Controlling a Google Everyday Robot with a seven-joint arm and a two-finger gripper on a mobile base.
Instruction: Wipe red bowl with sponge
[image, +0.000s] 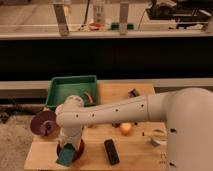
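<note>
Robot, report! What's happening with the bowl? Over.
Gripper low over red bowl, front left. Sponge under it, tilted, against the bowl. Black bar nearby, apart from it.

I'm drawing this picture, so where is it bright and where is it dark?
In the camera view, the wooden table and the white arm are warmly lit. The wide band behind the table is almost black shadow. The ledge above it is the brightest part. The gripper sits low at the table's front left, over the red bowl and the sponge.
</note>
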